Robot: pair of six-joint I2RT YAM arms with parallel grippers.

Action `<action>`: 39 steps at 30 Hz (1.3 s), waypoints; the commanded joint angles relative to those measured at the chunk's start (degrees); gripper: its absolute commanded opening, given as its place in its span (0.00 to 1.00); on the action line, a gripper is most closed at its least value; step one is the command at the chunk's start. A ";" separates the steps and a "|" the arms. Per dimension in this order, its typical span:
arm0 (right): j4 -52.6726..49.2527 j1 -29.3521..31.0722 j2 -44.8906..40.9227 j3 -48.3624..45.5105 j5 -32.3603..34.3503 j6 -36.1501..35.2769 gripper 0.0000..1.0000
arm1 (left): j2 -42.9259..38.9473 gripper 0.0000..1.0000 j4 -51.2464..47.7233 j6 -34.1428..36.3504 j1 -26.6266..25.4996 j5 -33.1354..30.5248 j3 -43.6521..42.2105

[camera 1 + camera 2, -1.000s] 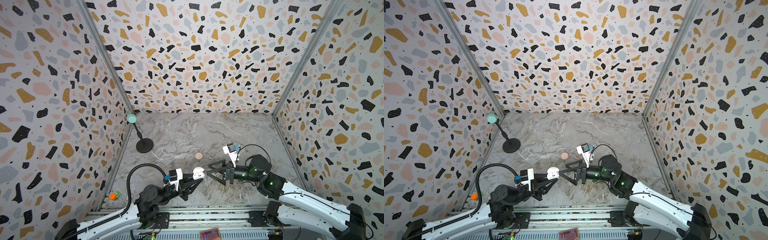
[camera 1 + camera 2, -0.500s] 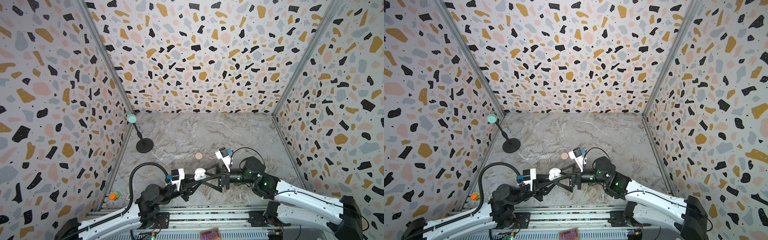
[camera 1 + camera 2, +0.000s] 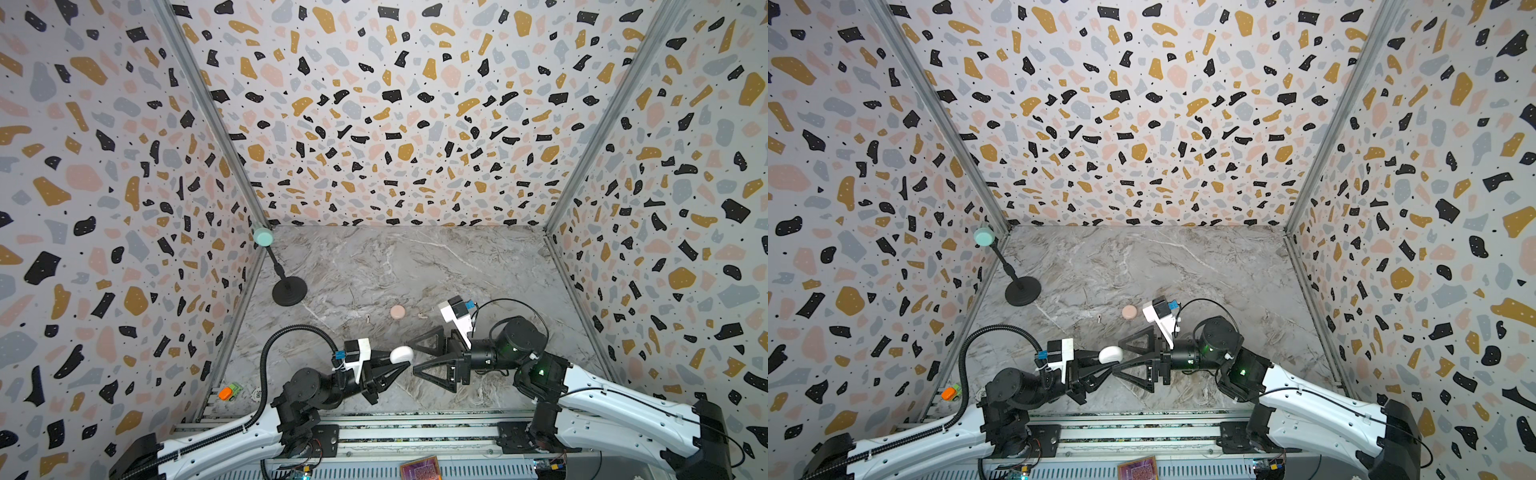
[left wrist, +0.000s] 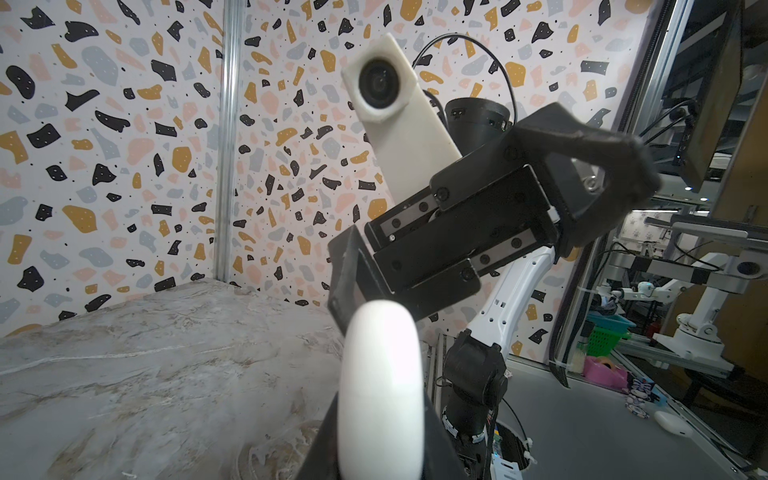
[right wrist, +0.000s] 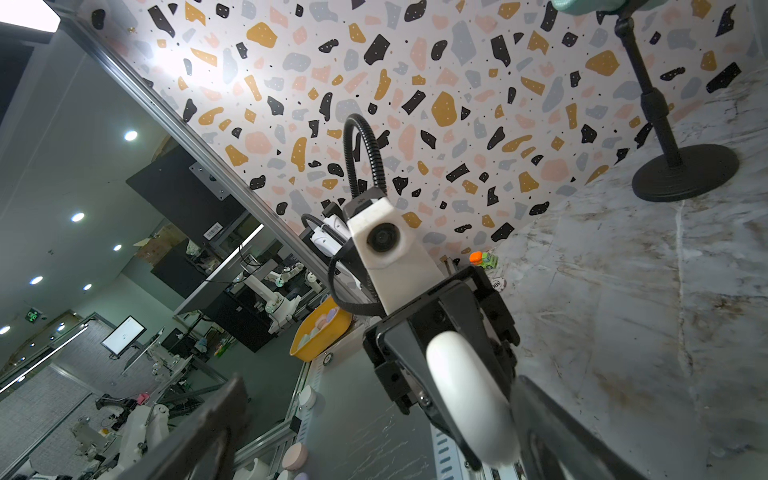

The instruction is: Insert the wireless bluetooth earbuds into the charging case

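Charging case (image 3: 401,354), smooth white oval, marble-veined tabletop (image 3: 415,266)

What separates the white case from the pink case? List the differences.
The white case is gripped in the shut left gripper, off the table; the pink case lies loose on it. The white case is held on edge; the pink case lies flat. Both are small and rounded.

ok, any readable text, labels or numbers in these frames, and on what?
No legible text anywhere.
Letters on the round sticker beside the orange toy: too blurred to read.
Print on the barcode label on a black panel outside the cell: too small.
Marks on the green sign in the far room: too small.
The white case and pink case: no print visible.
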 commanded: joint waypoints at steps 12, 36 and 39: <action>-29.36 -0.62 -13.52 10.96 31.71 -7.14 0.99 | 0.93 0.00 3.55 -3.54 -0.52 -2.49 0.97; -74.96 -8.63 -5.55 20.51 59.94 -8.11 0.99 | 22.12 0.00 -14.75 -43.25 -1.16 -24.54 12.02; -77.50 -8.81 -5.21 19.44 61.64 -7.62 0.99 | 25.39 0.00 -14.77 -43.96 -1.19 -23.77 12.57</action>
